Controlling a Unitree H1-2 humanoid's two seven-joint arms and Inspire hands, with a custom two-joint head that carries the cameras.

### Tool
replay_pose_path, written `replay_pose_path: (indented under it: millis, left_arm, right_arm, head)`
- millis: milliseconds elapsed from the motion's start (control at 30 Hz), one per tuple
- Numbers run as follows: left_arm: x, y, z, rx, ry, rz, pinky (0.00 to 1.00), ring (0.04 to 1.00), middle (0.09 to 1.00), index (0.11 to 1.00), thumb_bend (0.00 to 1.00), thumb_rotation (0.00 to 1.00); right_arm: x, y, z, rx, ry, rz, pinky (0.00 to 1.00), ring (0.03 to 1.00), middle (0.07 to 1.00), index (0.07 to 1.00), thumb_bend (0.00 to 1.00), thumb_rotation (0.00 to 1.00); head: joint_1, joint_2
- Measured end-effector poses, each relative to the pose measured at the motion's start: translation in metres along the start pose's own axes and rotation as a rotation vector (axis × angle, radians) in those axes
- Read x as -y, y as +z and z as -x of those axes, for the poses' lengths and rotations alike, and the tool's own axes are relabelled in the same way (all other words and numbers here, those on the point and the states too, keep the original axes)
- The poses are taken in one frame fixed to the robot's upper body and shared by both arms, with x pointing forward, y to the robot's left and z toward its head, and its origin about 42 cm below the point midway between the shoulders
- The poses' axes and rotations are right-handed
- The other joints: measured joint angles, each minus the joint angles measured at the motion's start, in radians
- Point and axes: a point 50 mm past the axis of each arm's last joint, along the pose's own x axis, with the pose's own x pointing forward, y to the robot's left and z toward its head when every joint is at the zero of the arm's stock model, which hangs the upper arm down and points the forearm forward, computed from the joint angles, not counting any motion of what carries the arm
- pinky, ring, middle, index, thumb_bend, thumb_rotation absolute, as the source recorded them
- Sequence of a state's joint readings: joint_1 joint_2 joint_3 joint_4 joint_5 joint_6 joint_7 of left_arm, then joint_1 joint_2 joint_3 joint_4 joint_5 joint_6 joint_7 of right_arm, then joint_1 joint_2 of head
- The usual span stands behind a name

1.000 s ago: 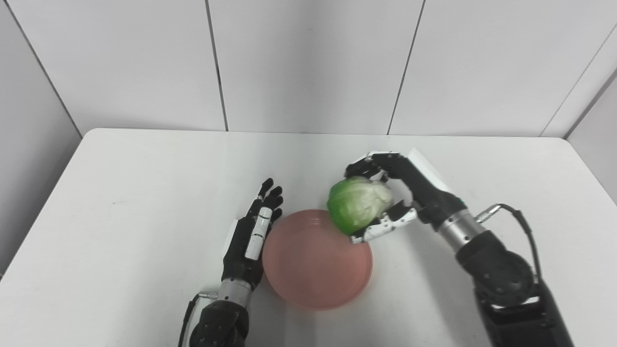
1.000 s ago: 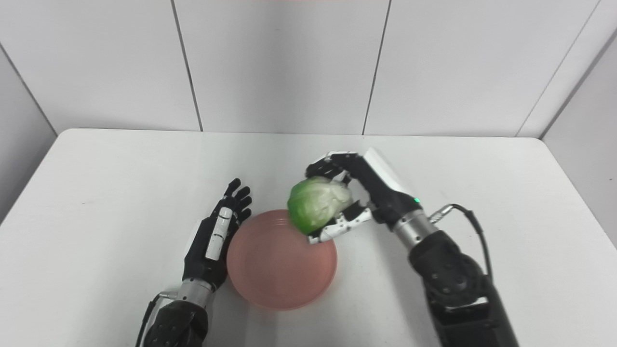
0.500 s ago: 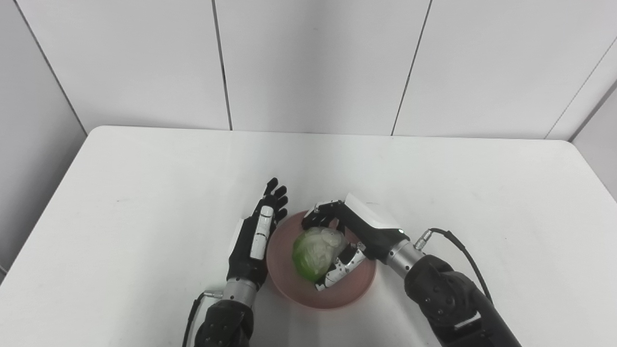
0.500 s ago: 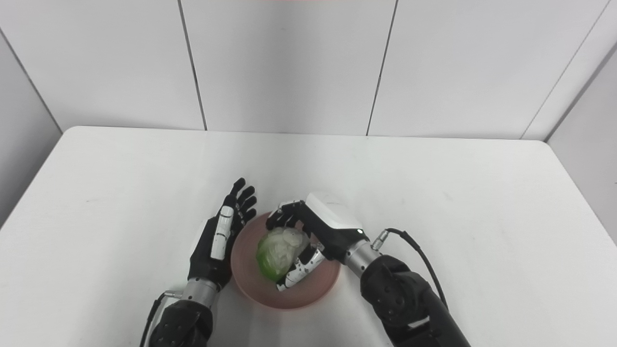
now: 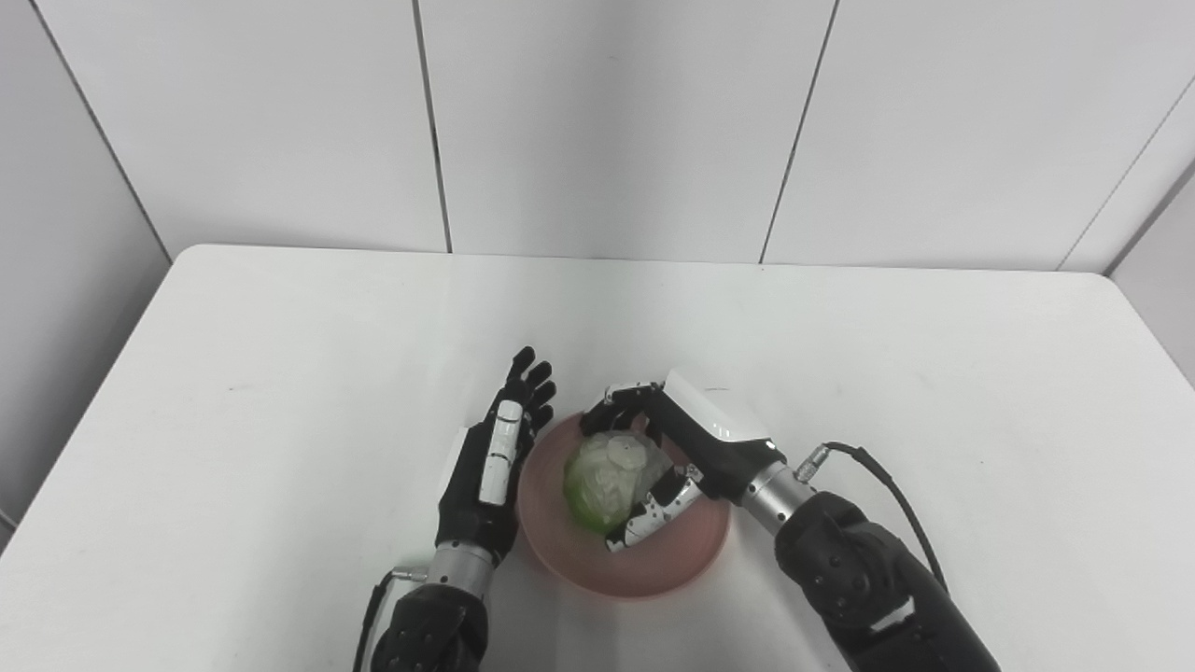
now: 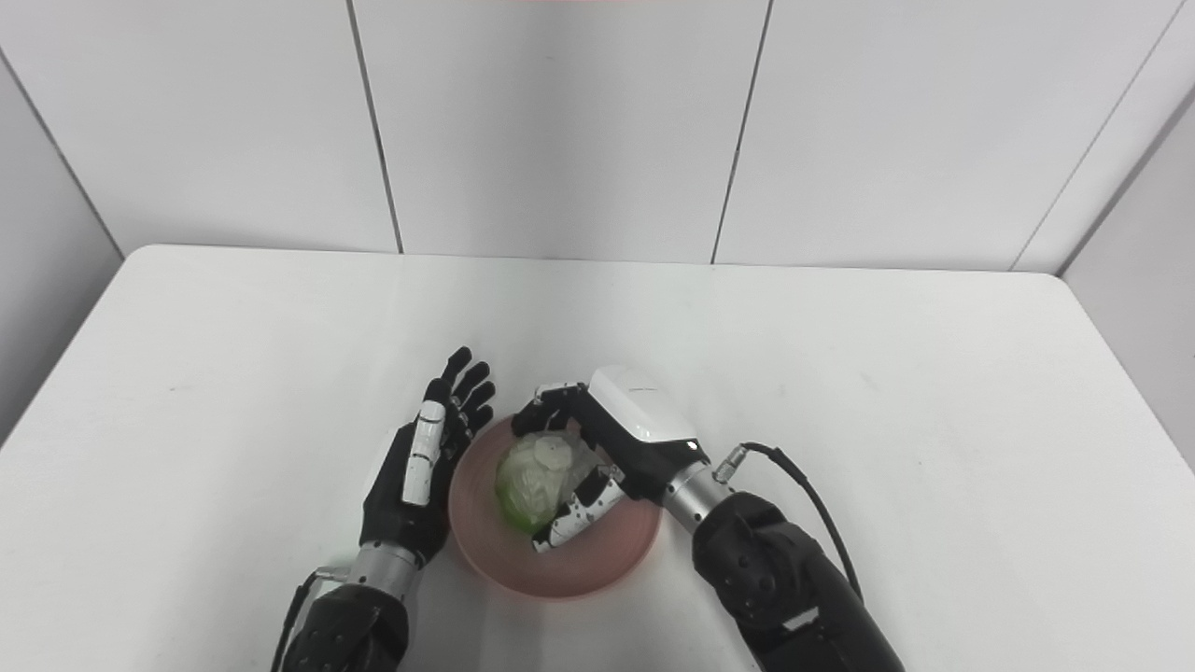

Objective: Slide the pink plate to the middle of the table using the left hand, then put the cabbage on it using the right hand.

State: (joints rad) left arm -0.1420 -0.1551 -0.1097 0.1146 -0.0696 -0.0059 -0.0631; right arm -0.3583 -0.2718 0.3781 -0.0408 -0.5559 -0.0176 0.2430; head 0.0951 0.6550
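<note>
A pink plate lies on the white table near its front edge, about mid-width. A pale green cabbage rests inside the plate on its left half. My right hand reaches over the plate from the right, its fingers and thumb still wrapped around the cabbage. My left hand stands open with straight fingers, edge-on against the plate's left rim. In the right eye view the cabbage sits between the right hand's fingers and thumb, and the left hand is beside the plate.
The white table stretches wide on every side of the plate. Grey wall panels rise behind its far edge. A cable loops from my right wrist.
My right hand carried the cabbage from above the plate's far right rim down into the plate. In the last half second it shifted only slightly. The left hand stayed put.
</note>
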Motion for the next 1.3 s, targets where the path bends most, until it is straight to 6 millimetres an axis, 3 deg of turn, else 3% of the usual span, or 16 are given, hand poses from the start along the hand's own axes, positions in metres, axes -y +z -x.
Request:
replay_pose_path:
  millis: [33, 133, 167, 200, 267, 367, 433, 667, 767, 967, 1033, 1133, 1233, 1300]
  left_arm:
    - [0.0, 0.0, 0.0, -0.001, 0.0, 0.0, 0.97, 0.958, 0.962, 0.955, 0.6, 0.97]
    - [0.0, 0.001, 0.001, -0.001, -0.002, -0.002, 0.97, 0.96, 0.963, 0.957, 0.6, 0.98]
    - [0.0, 0.002, 0.001, 0.0, -0.002, -0.003, 0.97, 0.958, 0.961, 0.956, 0.59, 0.97]
    - [0.001, 0.002, 0.001, 0.001, -0.003, -0.003, 0.97, 0.957, 0.961, 0.955, 0.59, 0.97]
    - [0.001, 0.002, 0.001, 0.002, -0.003, -0.003, 0.97, 0.956, 0.96, 0.954, 0.59, 0.97]
    - [0.001, 0.002, 0.001, 0.001, -0.003, -0.004, 0.97, 0.956, 0.961, 0.955, 0.59, 0.98]
    - [0.001, 0.002, 0.001, 0.001, -0.003, -0.008, 0.97, 0.956, 0.96, 0.955, 0.59, 0.98]
    - [0.001, 0.002, 0.001, -0.001, -0.006, -0.013, 0.97, 0.958, 0.96, 0.952, 0.62, 0.97]
    - [0.001, 0.002, 0.001, -0.001, -0.005, -0.014, 0.97, 0.96, 0.96, 0.951, 0.63, 0.96]
    - [-0.001, 0.001, 0.001, -0.003, -0.001, -0.032, 0.98, 0.958, 0.954, 0.941, 0.66, 0.91]
    - [-0.002, 0.001, 0.001, -0.003, 0.0, -0.033, 0.97, 0.957, 0.953, 0.941, 0.66, 0.91]
    - [-0.003, 0.0, 0.001, 0.002, -0.001, -0.036, 0.97, 0.959, 0.96, 0.952, 0.66, 0.91]
    - [-0.006, 0.0, 0.002, 0.005, 0.002, -0.043, 0.97, 0.961, 0.962, 0.954, 0.66, 0.91]
    - [-0.01, 0.0, 0.002, 0.007, 0.004, -0.053, 0.99, 0.972, 0.967, 0.957, 0.66, 0.9]
  right_arm:
    - [0.0, 0.0, 0.0, 0.0, 0.0, -0.001, 0.47, 0.556, 0.569, 0.508, 0.52, 0.07]
    - [0.002, -0.002, 0.002, -0.002, 0.006, 0.0, 0.58, 0.669, 0.696, 0.499, 0.52, 0.14]
    - [0.003, -0.003, 0.003, -0.001, 0.013, 0.005, 0.66, 0.733, 0.742, 0.663, 0.64, 0.21]
    - [0.005, -0.003, 0.005, 0.0, 0.022, 0.012, 0.73, 0.785, 0.78, 0.733, 0.68, 0.25]
    - [0.009, -0.006, 0.009, -0.001, 0.055, 0.031, 0.77, 0.811, 0.798, 0.757, 0.69, 0.27]
    - [0.013, -0.011, 0.018, -0.022, 0.16, 0.073, 0.92, 0.962, 0.92, 0.848, 0.73, 0.37]
    - [0.02, -0.011, 0.024, -0.037, 0.227, 0.099, 0.96, 0.992, 0.952, 0.873, 0.75, 0.38]
    - [0.03, -0.005, 0.032, -0.062, 0.299, 0.098, 0.93, 1.0, 0.995, 0.924, 0.87, 0.39]
    - [0.032, -0.006, 0.035, -0.07, 0.319, 0.083, 0.93, 1.0, 1.0, 0.947, 0.95, 0.32]
    - [0.046, -0.004, 0.052, -0.071, 0.259, 0.013, 0.93, 1.0, 1.0, 0.998, 0.98, 0.26]
    - [0.045, 0.002, 0.058, -0.055, 0.176, -0.044, 0.92, 1.0, 1.0, 1.0, 0.96, 0.32]
    - [0.031, 0.002, 0.064, -0.065, 0.066, -0.166, 0.91, 1.0, 1.0, 1.0, 0.9, 0.54]
    - [0.013, -0.01, 0.073, -0.116, -0.032, -0.305, 0.91, 1.0, 1.0, 1.0, 0.84, 0.62]
    - [0.005, -0.015, 0.075, -0.131, -0.076, -0.353, 0.95, 1.0, 1.0, 1.0, 0.75, 0.65]
  head:
    - [0.0, 0.0]
    - [0.0, 0.002]
    - [0.002, 0.002]
    - [0.002, 0.002]
    - [0.003, 0.0]
    - [0.003, 0.002]
    - [0.003, 0.003]
    - [0.002, 0.003]
    - [-0.017, 0.003]
    - [-0.012, 0.002]
    - [-0.014, 0.002]
    - [-0.017, 0.003]
    - [-0.02, 0.003]
    - [-0.023, 0.0]
